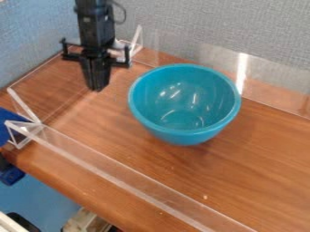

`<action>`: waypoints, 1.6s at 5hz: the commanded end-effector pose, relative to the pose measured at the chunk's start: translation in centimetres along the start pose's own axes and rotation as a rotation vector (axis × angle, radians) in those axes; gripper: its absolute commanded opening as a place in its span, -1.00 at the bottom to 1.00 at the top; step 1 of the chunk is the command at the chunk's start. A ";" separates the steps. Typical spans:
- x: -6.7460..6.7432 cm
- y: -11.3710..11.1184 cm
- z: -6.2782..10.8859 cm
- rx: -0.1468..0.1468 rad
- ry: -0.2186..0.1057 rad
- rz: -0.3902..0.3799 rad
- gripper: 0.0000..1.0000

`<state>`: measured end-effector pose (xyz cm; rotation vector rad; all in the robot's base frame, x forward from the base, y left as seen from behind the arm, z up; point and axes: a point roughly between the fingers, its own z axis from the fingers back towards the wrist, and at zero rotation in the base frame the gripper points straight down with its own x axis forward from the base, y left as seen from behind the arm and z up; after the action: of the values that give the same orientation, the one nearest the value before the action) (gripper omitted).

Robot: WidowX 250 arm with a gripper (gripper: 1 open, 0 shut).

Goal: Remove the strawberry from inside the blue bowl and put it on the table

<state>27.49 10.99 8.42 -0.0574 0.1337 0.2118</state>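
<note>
The blue bowl (pixel 182 127) stands on the table (pixel 91 118), right of centre; its glossy inside shows only light glints. My gripper (pixel 96 84) hangs pointing down over the bare wood left of the bowl, clear of its rim, with its dark fingers (pixel 92 76) pressed together. The strawberry does not show anywhere; whether it sits between the fingertips I cannot tell.
Low clear acrylic walls edge the table: a long one along the front (pixel 115 174) and one at the back (pixel 260 68). Clear triangular brackets stand at the left (pixel 22 129) and behind the arm (pixel 133 38). Bare wood lies left and in front of the bowl.
</note>
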 end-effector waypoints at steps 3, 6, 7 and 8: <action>1.2 0.7 -4.0 0.054 0.038 -0.012 -1.00; 1.3 0.2 -4.9 0.074 0.074 -0.026 1.00; 1.1 0.0 -4.3 0.069 0.059 -0.027 1.00; 0.9 -0.4 -3.2 0.059 0.033 -0.033 1.00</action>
<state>27.36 10.60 3.06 -0.0244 0.2394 0.1836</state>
